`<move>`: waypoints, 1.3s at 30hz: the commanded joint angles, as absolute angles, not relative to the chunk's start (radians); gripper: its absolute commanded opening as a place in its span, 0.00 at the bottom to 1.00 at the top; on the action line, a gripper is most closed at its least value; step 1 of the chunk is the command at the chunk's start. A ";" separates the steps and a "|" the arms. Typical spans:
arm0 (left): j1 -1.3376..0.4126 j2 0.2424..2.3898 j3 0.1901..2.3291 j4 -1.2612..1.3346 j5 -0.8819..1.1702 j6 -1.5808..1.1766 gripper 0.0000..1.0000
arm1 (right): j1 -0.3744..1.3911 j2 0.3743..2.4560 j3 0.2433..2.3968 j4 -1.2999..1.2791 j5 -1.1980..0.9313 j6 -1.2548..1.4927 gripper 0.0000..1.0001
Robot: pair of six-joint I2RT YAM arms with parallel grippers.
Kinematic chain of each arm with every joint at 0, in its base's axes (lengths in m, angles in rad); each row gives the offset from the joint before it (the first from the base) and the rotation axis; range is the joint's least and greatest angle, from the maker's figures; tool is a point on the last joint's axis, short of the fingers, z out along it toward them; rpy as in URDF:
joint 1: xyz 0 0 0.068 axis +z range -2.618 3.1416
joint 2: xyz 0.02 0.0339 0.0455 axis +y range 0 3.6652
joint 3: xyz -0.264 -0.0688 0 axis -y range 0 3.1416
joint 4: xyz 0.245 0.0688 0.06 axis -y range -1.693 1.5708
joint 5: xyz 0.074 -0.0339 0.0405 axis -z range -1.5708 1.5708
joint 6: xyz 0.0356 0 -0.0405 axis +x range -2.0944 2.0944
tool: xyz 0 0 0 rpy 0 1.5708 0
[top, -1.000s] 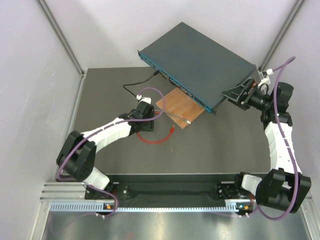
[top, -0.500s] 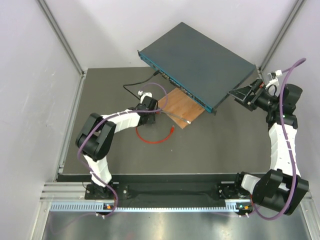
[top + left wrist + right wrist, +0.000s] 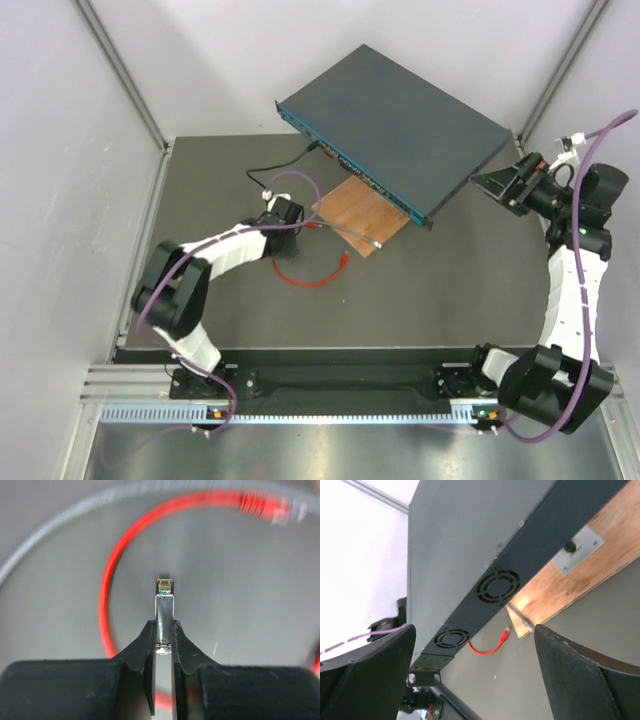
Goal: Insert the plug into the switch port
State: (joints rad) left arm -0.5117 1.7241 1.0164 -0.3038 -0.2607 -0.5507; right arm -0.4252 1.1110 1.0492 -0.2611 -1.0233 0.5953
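My left gripper (image 3: 303,224) (image 3: 164,627) is shut on the plug (image 3: 165,589), a small silver metal module with its gold contacts pointing away from the wrist camera. A separate thin red cable (image 3: 300,278) (image 3: 107,575) loops on the dark mat, and its red-booted ends lie loose. The dark blue-grey switch (image 3: 400,120) sits at the back, propped at an angle. Its row of ports (image 3: 352,167) faces front-left, apart from the held plug. My right gripper (image 3: 490,183) (image 3: 475,630) is open and empty, just off the switch's right corner and facing its fan side (image 3: 495,587).
A wooden board (image 3: 355,215) lies under the switch's front edge with a grey cable's connector (image 3: 378,242) on it. A black cable (image 3: 275,165) is plugged into the switch's left end. White walls and metal posts enclose the mat.
My left gripper has moved down a little and closed on the plug. My right gripper has drawn away from the switch's right corner, up and to the right.
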 commanded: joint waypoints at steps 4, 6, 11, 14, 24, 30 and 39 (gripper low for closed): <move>-0.511 1.394 1.000 -0.448 -0.065 -0.404 0.03 | -0.453 1.063 1.170 -0.269 -1.045 0.529 1.00; -0.529 1.327 1.008 -0.446 -0.006 -0.342 0.00 | -0.448 1.069 1.170 -0.183 -1.097 0.595 1.00; -0.635 1.168 1.074 -0.460 0.139 -0.080 0.00 | -0.347 1.086 1.222 -0.178 -1.112 0.592 1.00; -0.734 1.105 1.111 -0.472 0.167 0.073 0.00 | -0.226 1.091 1.271 -0.227 -1.060 0.526 0.97; -0.879 1.128 1.270 -0.529 0.043 0.357 0.00 | 0.244 1.131 1.319 -0.324 -0.937 0.341 0.74; -0.907 1.137 1.298 -0.473 0.009 0.509 0.00 | 0.365 1.195 1.333 -0.305 -0.927 0.359 0.66; -0.916 1.143 1.319 -0.403 -0.014 0.587 0.00 | 0.506 1.301 1.370 -0.272 -0.907 0.382 0.58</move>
State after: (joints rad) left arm -0.9100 1.1439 1.2667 -0.4900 -0.0059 0.5354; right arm 0.4664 1.2911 1.3113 -0.3294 -0.9161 0.3878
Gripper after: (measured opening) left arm 0.144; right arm 0.583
